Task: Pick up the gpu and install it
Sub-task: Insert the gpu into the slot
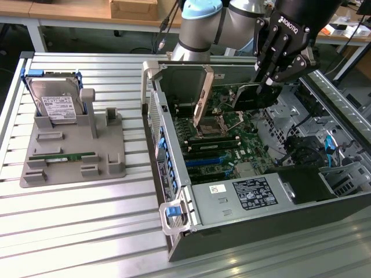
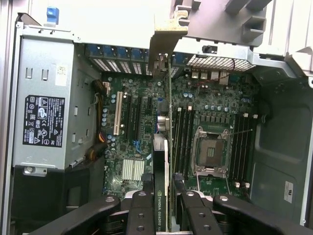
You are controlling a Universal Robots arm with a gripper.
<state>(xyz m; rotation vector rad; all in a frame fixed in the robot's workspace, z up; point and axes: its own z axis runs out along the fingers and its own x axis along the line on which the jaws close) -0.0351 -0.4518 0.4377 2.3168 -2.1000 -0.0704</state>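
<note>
One gpu [image 2: 160, 161], gripped edge-on by the claw [image 1: 268, 82], hangs just beneath it over the motherboard [image 1: 223, 136]; any tilt or offset from the expansion slots [image 2: 132, 117] could jam its connector.

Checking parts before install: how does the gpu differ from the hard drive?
The gpu is black; the hard drive is silver with a white label. The gpu hangs in the claw over the motherboard; the hard drive stands in the gray holder outside the case. Both are flat and rectangular.
</note>
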